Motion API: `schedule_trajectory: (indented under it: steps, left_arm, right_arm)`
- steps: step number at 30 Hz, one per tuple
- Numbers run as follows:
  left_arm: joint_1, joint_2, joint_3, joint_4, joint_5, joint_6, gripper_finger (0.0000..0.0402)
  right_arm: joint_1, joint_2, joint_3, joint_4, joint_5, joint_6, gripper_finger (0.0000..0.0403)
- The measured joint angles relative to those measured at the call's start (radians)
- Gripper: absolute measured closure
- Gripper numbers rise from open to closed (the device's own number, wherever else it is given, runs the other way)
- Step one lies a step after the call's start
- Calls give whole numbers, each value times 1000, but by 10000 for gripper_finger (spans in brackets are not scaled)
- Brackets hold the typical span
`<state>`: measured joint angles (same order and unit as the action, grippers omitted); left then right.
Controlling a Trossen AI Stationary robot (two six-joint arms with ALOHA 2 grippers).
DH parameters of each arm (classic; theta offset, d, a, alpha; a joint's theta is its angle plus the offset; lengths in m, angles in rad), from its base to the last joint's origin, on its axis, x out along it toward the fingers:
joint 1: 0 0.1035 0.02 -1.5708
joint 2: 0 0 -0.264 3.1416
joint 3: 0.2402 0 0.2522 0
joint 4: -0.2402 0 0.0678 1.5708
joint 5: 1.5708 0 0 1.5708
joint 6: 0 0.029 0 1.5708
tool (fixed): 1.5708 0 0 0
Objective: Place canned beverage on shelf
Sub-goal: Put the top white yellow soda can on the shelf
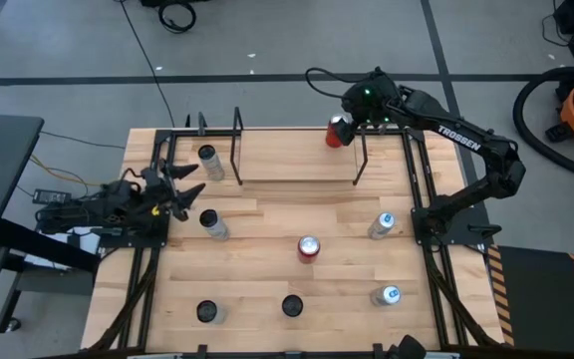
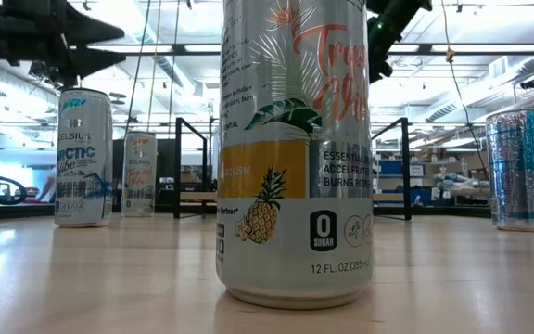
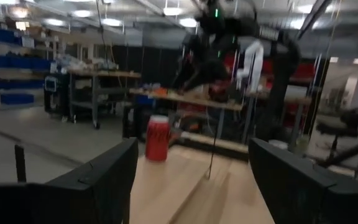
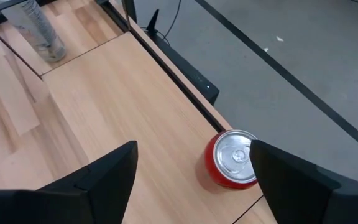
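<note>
Right wrist view alone shows red can (image 4: 234, 158) upright on shelf (image 4: 123, 118), beneath open right hand (image 4: 191, 180); left hand (image 1: 182, 187) is open

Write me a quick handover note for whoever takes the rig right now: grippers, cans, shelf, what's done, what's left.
Right gripper: open, above the shelf's right end, holding nothing.
Left gripper: open, empty, waiting at the table's left edge.
Done: a red can stands upright on the shelf board near its right end, released. A silver can stands at the shelf's left end; whether on the board, I cannot tell.
Left: another red can at mid-table and five more cans on the table around it.
</note>
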<state>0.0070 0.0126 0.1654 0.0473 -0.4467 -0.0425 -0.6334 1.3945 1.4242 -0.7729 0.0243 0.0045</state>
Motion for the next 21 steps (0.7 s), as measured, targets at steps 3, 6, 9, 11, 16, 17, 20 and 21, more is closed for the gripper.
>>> schedule_trajectory:
  steps: [3, 6, 9, 11, 16, 17, 20, 21]
  left_arm:
    - [12, 14, 0, -3, 1, -4, 95]
    - [26, 15, 0, 8, 2, -33, 95]
    - [32, 14, 0, 3, 1, -44, 95]
    - [31, 15, 0, -13, 2, -43, 95]
    - [31, 72, 0, -28, 1, -27, 91]
    - [32, 93, 0, -24, 2, -25, 89]
    - [53, 168, 0, -2, -16, -25, 88]
    - [64, 192, 0, 2, -53, -30, 88]
  right_arm:
    - [0, 0, 0, 0, 0, 0, 84]
    - [0, 0, 0, 0, 0, 2, 84]
    - [0, 0, 0, 0, 0, 2, 84]
    - [0, 0, 0, 0, 0, 2, 84]
    - [0, 0, 0, 0, 0, 1, 84]
    - [0, 0, 0, 0, 0, 1, 84]
    - [0, 0, 0, 0, 0, 0, 84]
    - [0, 0, 0, 0, 0, 1, 84]
